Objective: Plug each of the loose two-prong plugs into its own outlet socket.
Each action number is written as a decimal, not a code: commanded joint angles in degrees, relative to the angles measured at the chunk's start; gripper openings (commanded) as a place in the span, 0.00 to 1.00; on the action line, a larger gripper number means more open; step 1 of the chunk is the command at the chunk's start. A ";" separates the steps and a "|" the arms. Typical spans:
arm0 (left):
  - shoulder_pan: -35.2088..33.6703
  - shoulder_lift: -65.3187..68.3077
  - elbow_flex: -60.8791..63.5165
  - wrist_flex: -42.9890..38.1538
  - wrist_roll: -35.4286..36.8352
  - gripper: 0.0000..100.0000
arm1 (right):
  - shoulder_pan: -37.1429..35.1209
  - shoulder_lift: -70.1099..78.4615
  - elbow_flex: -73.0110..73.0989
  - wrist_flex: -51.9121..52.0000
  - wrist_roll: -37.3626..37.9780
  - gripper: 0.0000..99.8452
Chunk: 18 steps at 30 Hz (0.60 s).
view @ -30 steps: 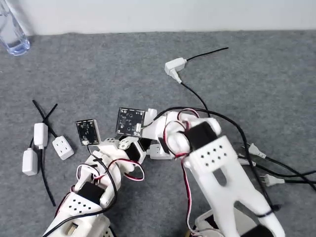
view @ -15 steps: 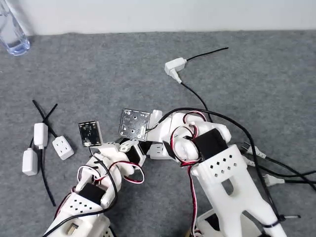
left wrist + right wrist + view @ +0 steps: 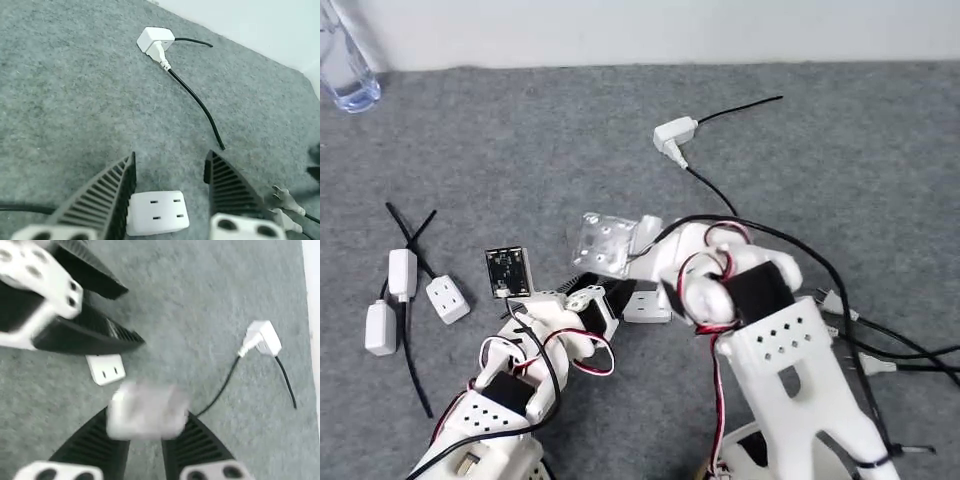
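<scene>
Your left claw (image 3: 171, 159) stands with its fingers apart over the grey worktop (image 3: 75, 90). It hovers above a white outlet socket (image 3: 156, 212) that lies flat with its slots up, below the fingers and clear of both. Your right claw (image 3: 146, 424) is clamped on a small white block (image 3: 146, 407), too blurred for you to tell plug from socket. From above, the two claws sit close together near the middle of the worktop. Farther back lies a far socket (image 3: 673, 133) with a plug already seated and its black cord (image 3: 712, 195) trailing toward the arms. Two loose plugs (image 3: 835, 303) lie beside your right arm. Three white pieces (image 3: 402, 272) with black cords sit together well off to your left.
</scene>
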 commanded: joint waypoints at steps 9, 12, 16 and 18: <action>-0.18 -0.26 -0.57 -0.79 -0.88 0.21 | 18.07 -1.45 1.49 0.31 13.71 0.01; -0.18 -0.26 -0.57 -0.79 -0.88 0.21 | 22.90 -1.45 0.53 0.40 17.93 0.01; -0.18 -0.26 -0.57 -0.79 -0.88 0.21 | 28.62 -1.10 -2.11 0.66 22.33 0.01; -0.18 -0.26 -0.57 -0.79 -0.88 0.21 | 30.20 -0.57 -1.58 0.75 24.35 0.01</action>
